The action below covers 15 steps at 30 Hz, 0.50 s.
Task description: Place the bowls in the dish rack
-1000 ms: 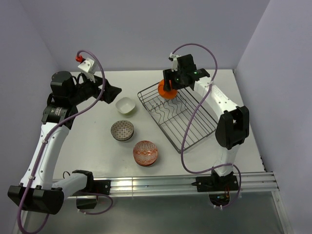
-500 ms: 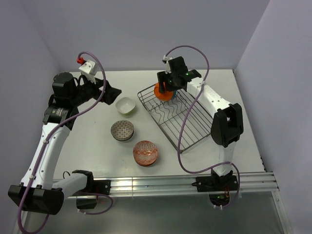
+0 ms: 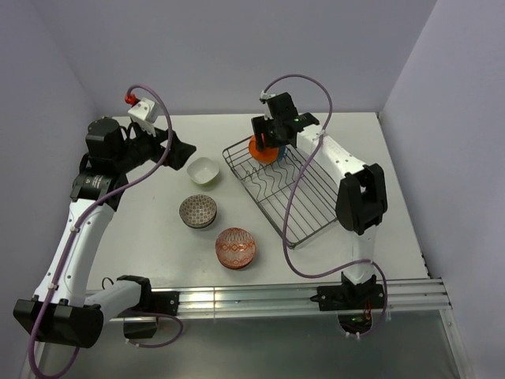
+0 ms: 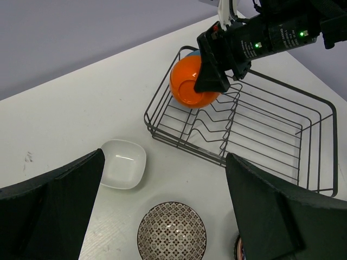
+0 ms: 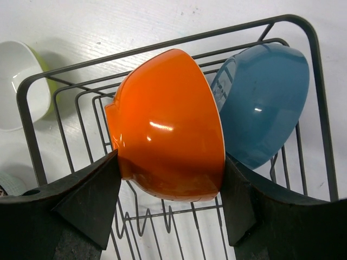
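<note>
We see right gripper clamped on glossy orange bowl, tilted at dark wire dish rack far end, near table's far edge; blue bowl half hidden behind; left gripper spread, empty; white tabletop, lilac walls.

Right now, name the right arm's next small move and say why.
Probably ease the orange bowl down between the dish rack tines beside the blue bowl, then open. The right jaws clamp it on edge over the rack's far end, close to the blue bowl standing there; whether it already rests on the wires is unclear.
</note>
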### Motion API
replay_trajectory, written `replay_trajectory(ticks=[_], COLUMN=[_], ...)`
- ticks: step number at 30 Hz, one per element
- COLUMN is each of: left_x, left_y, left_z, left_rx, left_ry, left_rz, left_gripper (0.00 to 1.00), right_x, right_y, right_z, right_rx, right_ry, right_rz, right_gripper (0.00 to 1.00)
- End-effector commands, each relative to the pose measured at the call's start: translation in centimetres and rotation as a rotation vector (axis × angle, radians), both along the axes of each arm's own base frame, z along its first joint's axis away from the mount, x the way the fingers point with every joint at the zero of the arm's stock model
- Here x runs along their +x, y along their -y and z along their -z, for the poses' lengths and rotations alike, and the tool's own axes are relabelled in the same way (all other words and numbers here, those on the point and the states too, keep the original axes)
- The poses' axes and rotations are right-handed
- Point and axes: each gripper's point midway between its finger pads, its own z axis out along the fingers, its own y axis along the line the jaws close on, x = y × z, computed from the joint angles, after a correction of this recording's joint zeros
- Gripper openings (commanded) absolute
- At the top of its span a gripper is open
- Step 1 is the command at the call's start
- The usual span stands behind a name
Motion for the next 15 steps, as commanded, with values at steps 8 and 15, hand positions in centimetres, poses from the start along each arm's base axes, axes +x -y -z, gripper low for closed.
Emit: replay_trajectory(ticks=[8, 15], left_x=[0.0, 0.2], left_y=[-0.4, -0.8], left_z=[-0.6, -0.4], left_rx=[0.017, 0.031], left_ry=[0.044, 0.048], left_rz=[-0.022, -0.039], left_gripper=[1.00, 0.99], right_x=[2.2, 2.1], right_y=[-0.6, -0.8], right_z=[-2.0, -1.3], right_rx=[-0.001, -0.002], right_ry=[0.096, 0.080], right_rz=[0.054, 0.051], right_gripper=[0.39, 0.72])
